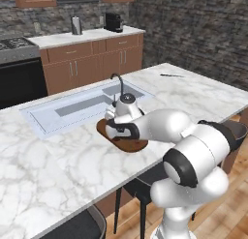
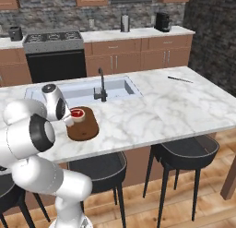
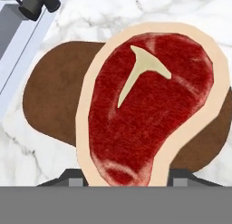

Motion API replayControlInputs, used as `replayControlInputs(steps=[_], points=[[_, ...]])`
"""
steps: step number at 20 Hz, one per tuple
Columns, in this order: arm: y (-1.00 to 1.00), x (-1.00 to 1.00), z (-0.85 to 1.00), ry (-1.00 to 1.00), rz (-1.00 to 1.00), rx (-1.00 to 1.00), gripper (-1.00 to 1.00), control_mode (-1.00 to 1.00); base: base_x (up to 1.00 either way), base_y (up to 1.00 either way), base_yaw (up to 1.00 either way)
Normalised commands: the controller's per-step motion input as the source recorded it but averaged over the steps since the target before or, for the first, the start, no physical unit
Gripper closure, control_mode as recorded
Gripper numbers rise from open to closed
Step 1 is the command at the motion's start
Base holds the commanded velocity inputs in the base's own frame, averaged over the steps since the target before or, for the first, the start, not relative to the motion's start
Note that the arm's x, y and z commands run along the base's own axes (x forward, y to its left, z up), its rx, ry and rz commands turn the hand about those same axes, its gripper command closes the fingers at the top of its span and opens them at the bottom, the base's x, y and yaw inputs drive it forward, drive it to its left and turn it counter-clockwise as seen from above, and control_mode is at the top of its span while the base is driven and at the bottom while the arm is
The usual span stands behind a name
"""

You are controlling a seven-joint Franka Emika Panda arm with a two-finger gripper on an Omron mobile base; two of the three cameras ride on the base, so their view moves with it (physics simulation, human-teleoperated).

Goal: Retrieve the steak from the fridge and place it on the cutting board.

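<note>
Holding steak (image 3: 149,109) over cutting board (image 3: 54,98)

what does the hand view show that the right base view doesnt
Hand view only: the steak's pale T-shaped bone mark and marbling, seen close up.

Right base view only: the arm reaching over the counter, the sink and faucet, the stove, the stools, and a thin dark utensil far along the counter.

Both: the steak at the gripper, over the board, on marble.
</note>
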Motion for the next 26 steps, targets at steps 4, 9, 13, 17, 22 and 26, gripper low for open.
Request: replayControlInputs(steps=[4,9,13,17,22,26], points=[[0.0,0.13,-0.22,0.0,0.0,0.0,1.0,-1.0,0.0,0.0,0.0],[0.0,0.15,-0.27,0.0,0.0,0.0,1.0,-1.0,0.0,0.0,0.0],[0.0,0.13,-0.18,0.0,0.0,0.0,-1.0,-1.0,0.0,0.0,0.0],[0.0,0.0,0.0,0.0,0.0,0.0,-1.0,-1.0,0.0,0.0,0.0],[0.0,0.0,0.0,0.0,0.0,0.0,-1.0,-1.0,0.0,0.0,0.0],[0.06,0.01,0.19,0.0,-0.02,0.0,-1.0,-1.0,0.0,0.0,0.0]])
